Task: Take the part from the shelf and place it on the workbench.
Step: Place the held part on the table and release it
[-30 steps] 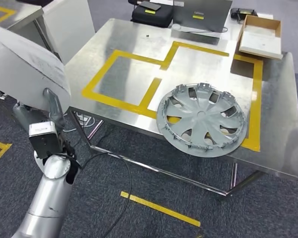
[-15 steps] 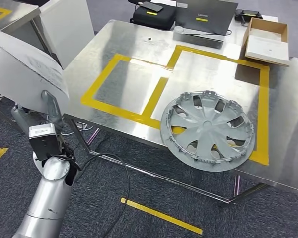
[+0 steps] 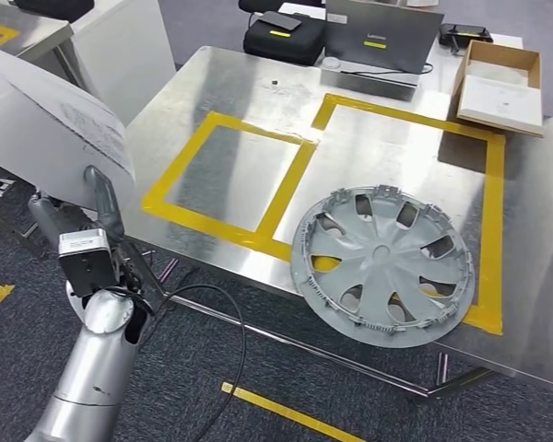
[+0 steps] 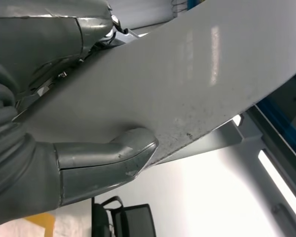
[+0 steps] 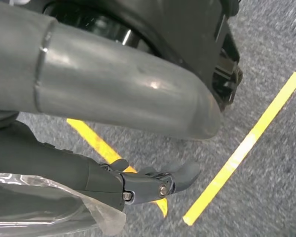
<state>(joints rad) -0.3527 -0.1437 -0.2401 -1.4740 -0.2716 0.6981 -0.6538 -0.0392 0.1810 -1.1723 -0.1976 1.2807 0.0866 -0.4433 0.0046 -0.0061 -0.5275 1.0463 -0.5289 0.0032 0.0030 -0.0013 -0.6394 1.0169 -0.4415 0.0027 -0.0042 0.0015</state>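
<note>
A large pale grey curved panel (image 3: 44, 129), the part, hangs at the far left of the head view, left of the workbench (image 3: 260, 92). My left hand (image 3: 100, 207) holds it from below at its lower edge. In the left wrist view the thumb (image 4: 109, 158) presses against the panel's (image 4: 199, 84) smooth face. My right hand (image 5: 101, 148) hangs over the carpet with its fingers (image 5: 154, 182) stretched out and nothing in them. A grey hubcap (image 3: 382, 267) lies on the workbench's near right side, slightly over the front edge.
The steel workbench carries yellow tape rectangles (image 3: 211, 124). At its far edge stand a laptop (image 3: 385, 37), a black case (image 3: 284, 37) and a cardboard box (image 3: 500, 74). A yellow tape strip (image 3: 288, 414) lies on the carpet in front of it; a black cable hangs in a loop from my left arm.
The whole picture has shifted, so the camera moved; the workbench now sits lower and nearer. My left hand keeps its hold on the panel.
</note>
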